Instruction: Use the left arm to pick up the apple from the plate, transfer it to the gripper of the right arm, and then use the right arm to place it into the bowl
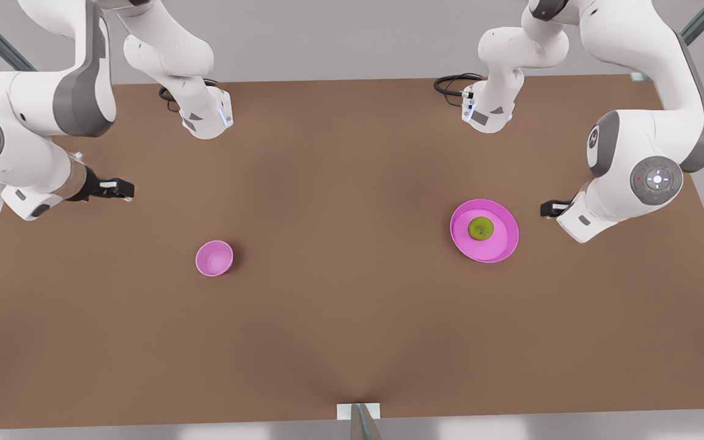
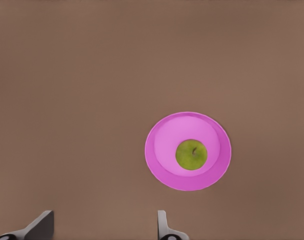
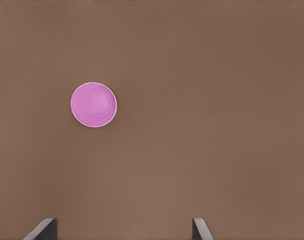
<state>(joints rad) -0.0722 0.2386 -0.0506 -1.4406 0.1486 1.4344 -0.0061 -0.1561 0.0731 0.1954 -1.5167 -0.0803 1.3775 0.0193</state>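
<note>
A yellow-green apple (image 1: 480, 228) (image 2: 192, 154) rests in the middle of the wide pink plate (image 1: 506, 243) (image 2: 159, 167) on the front view's right. My left gripper (image 1: 550, 209) (image 2: 101, 228) hovers high just to the right of the plate, open and holding nothing. On the front view's left, the small deep pink bowl (image 1: 214, 258) (image 3: 93, 104) stands with nothing in it. My right gripper (image 1: 117, 188) (image 3: 121, 229) hangs open and high, back and to the left of the bowl.
The brown table (image 1: 352, 330) spans the scene. Both arm bases (image 1: 205, 116) (image 1: 489, 110) stand at its far edge with black cables (image 1: 453, 82) beside them. A small bracket (image 1: 358, 415) sits at the near edge.
</note>
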